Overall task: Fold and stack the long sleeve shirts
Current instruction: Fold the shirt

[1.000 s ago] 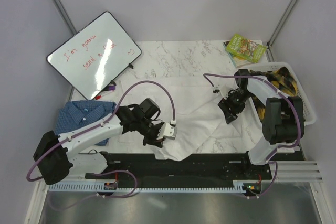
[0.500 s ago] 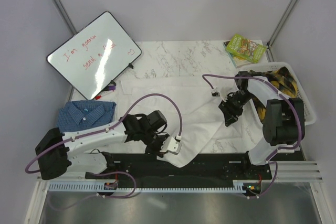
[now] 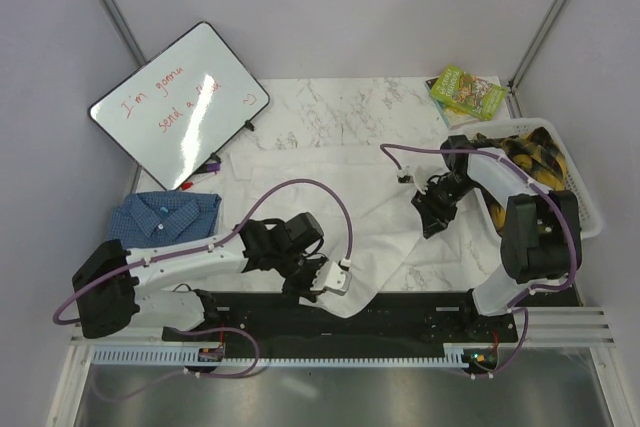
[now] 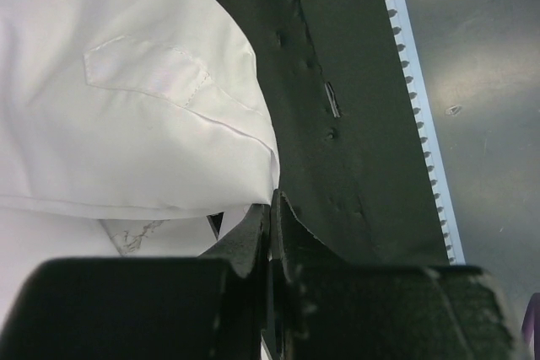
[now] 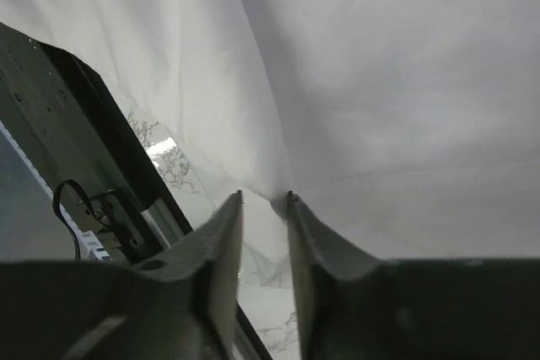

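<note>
Your left tool (image 3: 338, 277) is pinched fully closed on the near hem of the white shirt (image 3: 375, 212). It sits low in the middle of the frame, over the black strip (image 3: 420, 312) along the bench's (image 3: 330, 107) front edge (the wrist view shows a smooth, stitched corner meeting the fingertips). The shirt is thin, plain cloth, lying in soft creases across the middle of the marbled bench.

Your right tool (image 3: 430, 219), right of centre at the shirt's right edge, has its fingers a narrow gap apart, astride a raised crease, with no firm hold showing.

The blue shirt (image 3: 165, 217), fine-checked, lies folded into a rough rectangle at the left edge, apart from the white one.

Bare marble shows along the top, between the whiteboard (image 3: 180, 102) and the book (image 3: 467, 90), and just below the right tool. A white basket (image 3: 590, 212) hugs the right edge.
</note>
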